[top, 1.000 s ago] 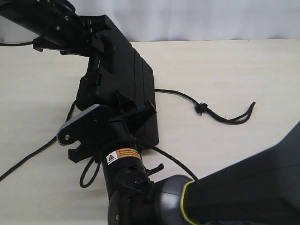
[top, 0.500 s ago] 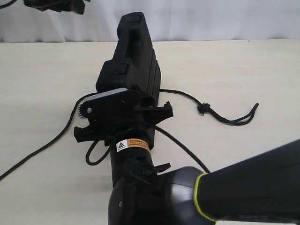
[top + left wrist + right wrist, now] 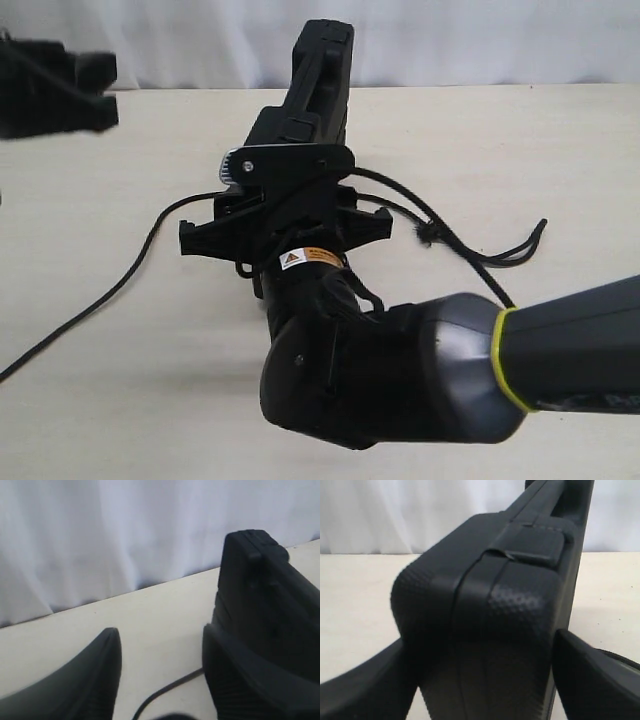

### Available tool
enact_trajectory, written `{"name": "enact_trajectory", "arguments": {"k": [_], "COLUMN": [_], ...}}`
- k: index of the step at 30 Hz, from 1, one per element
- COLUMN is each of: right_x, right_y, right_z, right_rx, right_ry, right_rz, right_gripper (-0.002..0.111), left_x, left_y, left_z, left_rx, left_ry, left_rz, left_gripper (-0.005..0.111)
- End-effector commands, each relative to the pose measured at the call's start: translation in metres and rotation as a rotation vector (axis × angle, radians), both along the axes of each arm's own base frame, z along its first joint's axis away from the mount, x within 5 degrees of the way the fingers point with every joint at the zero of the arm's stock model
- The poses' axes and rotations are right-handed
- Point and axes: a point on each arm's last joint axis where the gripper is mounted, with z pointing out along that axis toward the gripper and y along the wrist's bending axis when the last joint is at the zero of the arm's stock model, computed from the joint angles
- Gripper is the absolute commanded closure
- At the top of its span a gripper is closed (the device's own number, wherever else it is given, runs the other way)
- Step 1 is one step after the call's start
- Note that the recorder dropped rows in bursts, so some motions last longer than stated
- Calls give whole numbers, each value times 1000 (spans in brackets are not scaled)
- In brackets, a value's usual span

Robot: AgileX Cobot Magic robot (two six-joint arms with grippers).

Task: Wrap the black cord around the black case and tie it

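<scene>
One stiff case (image 3: 320, 80), right gripper (image 3: 480, 680) clamping it upright; left gripper (image 3: 161, 640) gaping empty; I'm judging cord (image 3: 490, 259) limp, grabbable near knot (image 3: 428, 232).

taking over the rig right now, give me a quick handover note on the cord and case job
Right gripper: shut on the flat black plastic case, holding it tipped up on edge.
Left gripper: open, empty, off to the case's side.
Thin black braided cord: trails over the pale table on both sides of the case, knotted end to the right.
Done: case stood up.
Left: no full wrap or tie visible; wind the cord round, then tie.
</scene>
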Motion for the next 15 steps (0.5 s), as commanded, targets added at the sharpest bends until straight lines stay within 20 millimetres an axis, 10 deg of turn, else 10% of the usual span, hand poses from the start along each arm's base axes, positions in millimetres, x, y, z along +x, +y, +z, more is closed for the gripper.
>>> {"name": "enact_trajectory", "arguments": {"k": [1,15], "right_x": [0,15], "right_y": [2,-11], "right_z": [7,13], "right_rx": [23,50], "right_ry": [1,10], "right_rz": [47,4], "right_gripper": [104,104], "left_x": [-35,-72], "left_y": [0,-17], "left_z": [-37,-98], "left_rx": [-105,88], "left_ry": [-120,2], "left_rz": [-47,-369], "left_gripper": [59,59]}}
